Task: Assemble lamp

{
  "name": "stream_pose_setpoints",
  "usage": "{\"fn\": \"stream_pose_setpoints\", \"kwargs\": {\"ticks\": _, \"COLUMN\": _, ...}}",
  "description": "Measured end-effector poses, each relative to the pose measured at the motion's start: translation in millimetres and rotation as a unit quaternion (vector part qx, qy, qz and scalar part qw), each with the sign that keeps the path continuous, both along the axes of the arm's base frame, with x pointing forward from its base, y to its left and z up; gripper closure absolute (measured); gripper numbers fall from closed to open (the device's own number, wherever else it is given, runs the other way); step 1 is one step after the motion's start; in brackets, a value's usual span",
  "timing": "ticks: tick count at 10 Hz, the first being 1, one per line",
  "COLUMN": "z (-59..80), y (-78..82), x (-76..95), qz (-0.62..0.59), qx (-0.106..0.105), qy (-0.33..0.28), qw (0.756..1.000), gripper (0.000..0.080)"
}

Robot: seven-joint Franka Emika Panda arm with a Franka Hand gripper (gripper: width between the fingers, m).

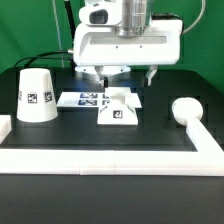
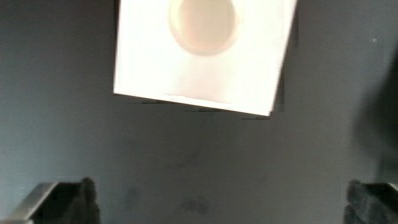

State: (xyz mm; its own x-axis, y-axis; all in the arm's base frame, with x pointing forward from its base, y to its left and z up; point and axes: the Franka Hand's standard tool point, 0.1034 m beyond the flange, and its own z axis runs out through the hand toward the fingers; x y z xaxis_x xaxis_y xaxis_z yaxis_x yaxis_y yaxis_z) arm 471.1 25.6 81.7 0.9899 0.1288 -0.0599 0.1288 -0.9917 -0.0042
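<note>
The shade [image 1: 38, 95] stands upright by the left edge of the worktop [image 1: 70, 138], narrow end up, likely kept aside for last. The base [image 1: 118, 112] sits flat mid-worktop, hole facing up. The gripper [image 1: 125, 76] hangs above it, fingers spread wide, holding nothing. The bulb [image 1: 185, 108] waits by the right edge.

Upper centre, exterior view: white boxy hand housing [image 1: 127, 45], rounded edges; grey cylindrical wrist [image 1: 133, 12] above. Two short black jaws beneath, dark and blurred in wrist view.
</note>
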Motion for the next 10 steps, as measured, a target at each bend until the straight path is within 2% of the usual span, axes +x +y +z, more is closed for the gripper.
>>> {"fn": "stream_pose_setpoints", "kwargs": {"ticks": 3, "z": -0.2, "y": -1.6, "x": -2.7, "qz": -0.011, "qx": 0.001, "qy": 0.007, "qw": 1.000, "gripper": 0.0100}}
{"fn": "stream_pose_setpoints", "kwargs": {"ticks": 7, "z": -10.3, "y": -13.6, "x": -31.1, "qz": -0.050, "qx": 0.005, "qy": 0.024, "qw": 0.998, "gripper": 0.0100}}
{"fn": "stream_pose_setpoints", "kwargs": {"ticks": 10, "z": -17.3, "y": -14.4, "x": -38.6, "qz": -0.053, "qx": 0.006, "qy": 0.028, "qw": 0.998, "gripper": 0.0100}}
